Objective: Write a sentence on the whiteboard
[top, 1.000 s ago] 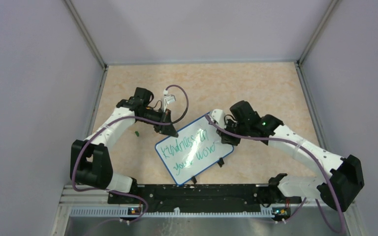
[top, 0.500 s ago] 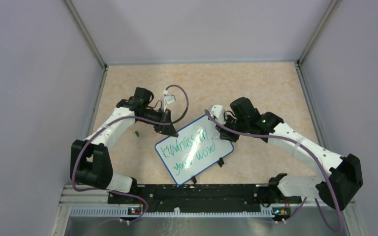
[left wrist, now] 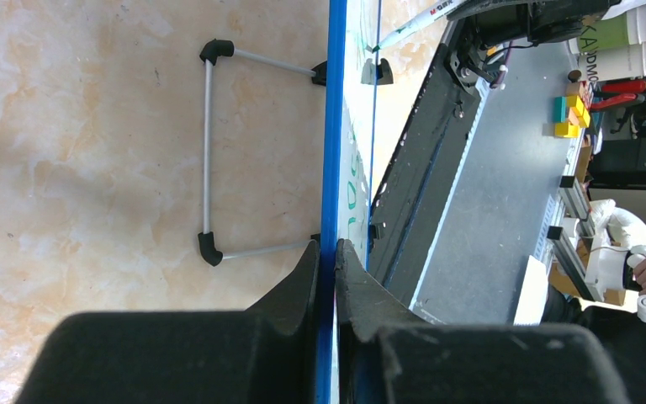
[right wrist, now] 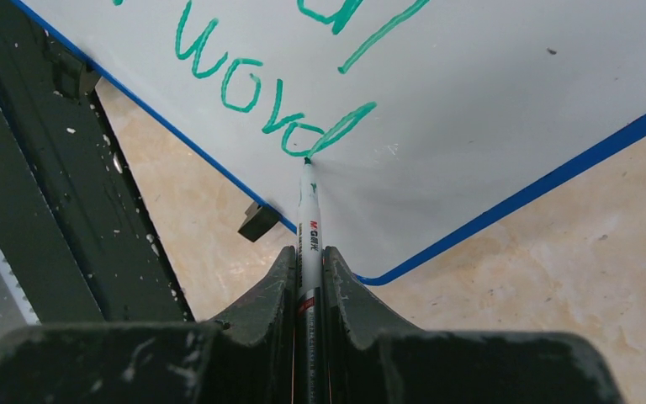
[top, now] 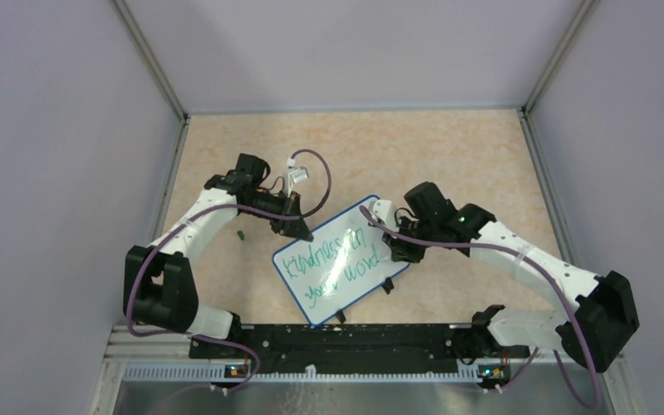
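The right gripper (top: 400,252) has moved slightly toward the front by the right end of the whiteboard (top: 350,298), lower than half a second ago. The last letter of the sentence (top: 328,264) has gained a tall stroke, so the open loop seen a second ago now reads as a "d".

From the right wrist, the jaws are pinched narrow on a white marker (right wrist: 309,210). It points straight ahead of the fingers, and its tip touches the board at the foot of that fresh green stroke (right wrist: 345,124).

The left gripper (top: 301,232) has not shifted. Its jaws are clamped thin on the board's blue rim (left wrist: 333,126), which runs straight ahead from between them. A wire stand (left wrist: 208,151) lies just left of that rim on the table (top: 450,156). The board itself has kept its tilted place between the two grippers.
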Controlling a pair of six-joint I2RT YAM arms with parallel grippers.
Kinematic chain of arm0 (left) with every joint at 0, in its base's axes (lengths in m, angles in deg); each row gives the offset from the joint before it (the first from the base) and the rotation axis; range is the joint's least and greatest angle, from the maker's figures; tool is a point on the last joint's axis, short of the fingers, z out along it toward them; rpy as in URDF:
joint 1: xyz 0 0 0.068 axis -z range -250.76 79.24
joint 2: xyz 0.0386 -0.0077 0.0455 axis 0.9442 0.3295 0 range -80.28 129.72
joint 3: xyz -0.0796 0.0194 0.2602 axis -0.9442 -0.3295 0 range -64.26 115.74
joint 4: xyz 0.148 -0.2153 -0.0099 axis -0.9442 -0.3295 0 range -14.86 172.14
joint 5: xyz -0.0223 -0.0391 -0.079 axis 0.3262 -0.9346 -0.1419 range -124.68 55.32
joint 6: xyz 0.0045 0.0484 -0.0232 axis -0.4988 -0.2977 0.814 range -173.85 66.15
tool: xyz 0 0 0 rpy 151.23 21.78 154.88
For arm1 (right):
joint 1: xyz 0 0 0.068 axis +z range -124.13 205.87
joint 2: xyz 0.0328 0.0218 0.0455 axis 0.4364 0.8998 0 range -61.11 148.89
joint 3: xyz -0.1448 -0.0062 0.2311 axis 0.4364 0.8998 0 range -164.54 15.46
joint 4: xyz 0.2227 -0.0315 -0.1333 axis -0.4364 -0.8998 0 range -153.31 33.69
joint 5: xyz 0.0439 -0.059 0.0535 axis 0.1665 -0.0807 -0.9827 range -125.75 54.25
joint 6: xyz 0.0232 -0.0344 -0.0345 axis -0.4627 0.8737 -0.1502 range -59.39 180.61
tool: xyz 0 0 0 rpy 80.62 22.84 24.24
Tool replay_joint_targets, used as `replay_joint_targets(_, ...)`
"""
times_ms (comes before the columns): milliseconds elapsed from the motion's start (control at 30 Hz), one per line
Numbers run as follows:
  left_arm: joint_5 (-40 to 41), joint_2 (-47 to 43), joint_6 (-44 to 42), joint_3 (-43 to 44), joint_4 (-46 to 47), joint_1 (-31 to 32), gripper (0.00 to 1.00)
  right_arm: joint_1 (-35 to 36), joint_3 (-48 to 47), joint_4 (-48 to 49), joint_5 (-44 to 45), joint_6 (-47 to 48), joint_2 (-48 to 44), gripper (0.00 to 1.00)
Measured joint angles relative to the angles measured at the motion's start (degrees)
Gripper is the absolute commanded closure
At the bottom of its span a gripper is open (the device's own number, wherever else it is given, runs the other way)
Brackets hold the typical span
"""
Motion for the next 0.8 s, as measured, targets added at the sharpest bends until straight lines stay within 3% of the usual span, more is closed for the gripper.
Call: replay_joint_targets(800,-0.3,0.3,0.0,0.0,0.1,0.0,1.00,-0.3,-0.9,-1.8,1.7,0.5,-3.9,1.00)
